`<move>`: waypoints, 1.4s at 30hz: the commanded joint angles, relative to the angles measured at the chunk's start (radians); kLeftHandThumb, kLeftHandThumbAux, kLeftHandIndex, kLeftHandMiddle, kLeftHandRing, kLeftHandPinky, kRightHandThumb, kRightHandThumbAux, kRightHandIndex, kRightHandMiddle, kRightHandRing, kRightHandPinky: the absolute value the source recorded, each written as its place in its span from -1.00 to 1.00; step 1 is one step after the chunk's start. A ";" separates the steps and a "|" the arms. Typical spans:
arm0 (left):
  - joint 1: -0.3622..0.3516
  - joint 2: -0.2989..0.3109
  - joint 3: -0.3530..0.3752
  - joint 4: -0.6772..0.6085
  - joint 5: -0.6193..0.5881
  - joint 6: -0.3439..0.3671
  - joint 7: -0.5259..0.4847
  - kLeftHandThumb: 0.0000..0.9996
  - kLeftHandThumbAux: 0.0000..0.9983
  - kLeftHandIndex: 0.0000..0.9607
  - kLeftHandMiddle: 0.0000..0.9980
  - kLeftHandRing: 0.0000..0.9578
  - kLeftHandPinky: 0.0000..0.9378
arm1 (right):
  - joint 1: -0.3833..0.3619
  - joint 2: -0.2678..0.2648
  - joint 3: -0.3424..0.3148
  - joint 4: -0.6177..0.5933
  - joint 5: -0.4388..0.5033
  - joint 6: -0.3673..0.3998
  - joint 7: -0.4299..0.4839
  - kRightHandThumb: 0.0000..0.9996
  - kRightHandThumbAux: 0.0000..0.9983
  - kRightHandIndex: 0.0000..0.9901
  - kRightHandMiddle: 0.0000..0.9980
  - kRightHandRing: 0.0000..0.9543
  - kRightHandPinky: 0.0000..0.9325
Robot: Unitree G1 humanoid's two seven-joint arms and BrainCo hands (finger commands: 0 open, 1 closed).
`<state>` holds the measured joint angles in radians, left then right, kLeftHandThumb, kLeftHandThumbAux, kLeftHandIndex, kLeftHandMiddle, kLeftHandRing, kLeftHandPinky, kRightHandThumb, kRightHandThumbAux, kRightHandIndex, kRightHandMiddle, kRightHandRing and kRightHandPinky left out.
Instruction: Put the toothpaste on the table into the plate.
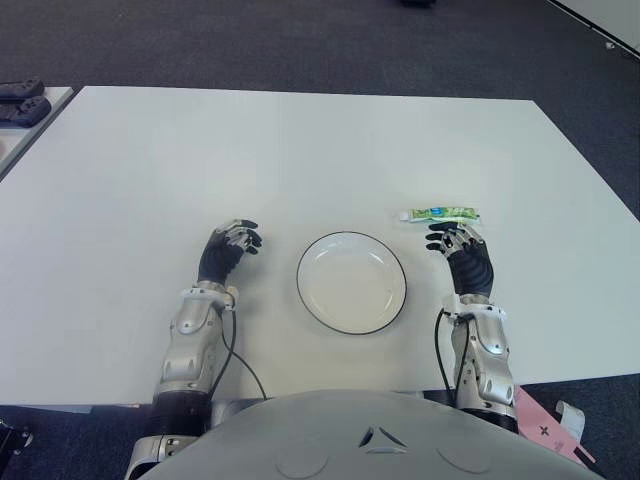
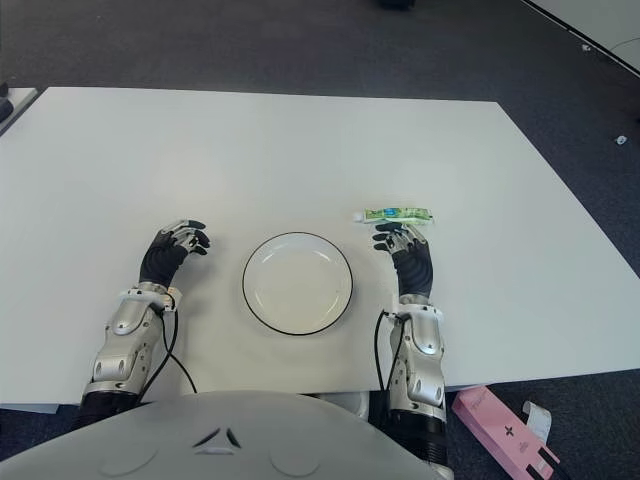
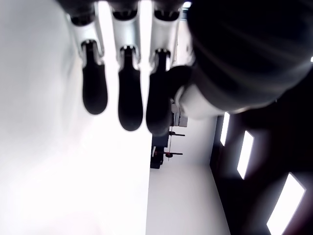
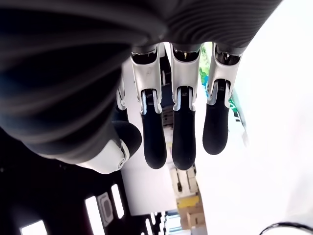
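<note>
Toothpaste (image 1: pixel 440 214) lies on the table (image 1: pixel 300 150), right of the plate (image 1: pixel 351 282) and beyond it. Right hand (image 1: pixel 462 255) hovers just near it, fingers loosely spread, empty. Left hand (image 1: pixel 226 251) sits left of the plate, relaxed, empty.

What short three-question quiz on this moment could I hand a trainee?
1. True or false: the toothpaste already lies in the plate.
2. Which hand is nearest the toothpaste: A) left hand, B) right hand?
3. Fill in: the plate sits on the white table ____ the two hands.

Key: 1 false, it lies on the table just beyond the right hand's fingertips. 2 B. 3 between.
</note>
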<state>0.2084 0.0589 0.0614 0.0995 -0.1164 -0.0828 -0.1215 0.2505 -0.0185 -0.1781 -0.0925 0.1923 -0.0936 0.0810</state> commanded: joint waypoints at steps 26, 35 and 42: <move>0.007 -0.026 -0.005 0.020 0.003 0.005 0.011 0.42 0.45 -0.10 0.11 0.13 0.10 | -0.359 -0.483 0.031 0.155 -0.549 -0.153 -0.007 0.13 -0.15 -0.82 -0.89 -0.88 -0.89; 0.017 -0.033 -0.006 0.011 0.007 0.008 0.016 0.42 0.45 -0.10 0.11 0.13 0.12 | -0.455 -0.590 0.107 0.328 -0.651 -0.282 -0.058 0.10 -0.52 -0.99 -1.00 -1.00 -1.00; 0.027 -0.038 -0.006 0.003 0.007 0.006 0.016 0.42 0.45 -0.10 0.11 0.14 0.11 | -0.578 -0.685 0.207 0.525 -0.753 -0.384 -0.065 0.04 -0.71 -1.00 -1.00 -1.00 -1.00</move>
<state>0.2182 0.0271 0.0593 0.0934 -0.1110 -0.0943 -0.1125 -0.2765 -0.6657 -0.0152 0.3665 -0.5161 -0.4443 0.0138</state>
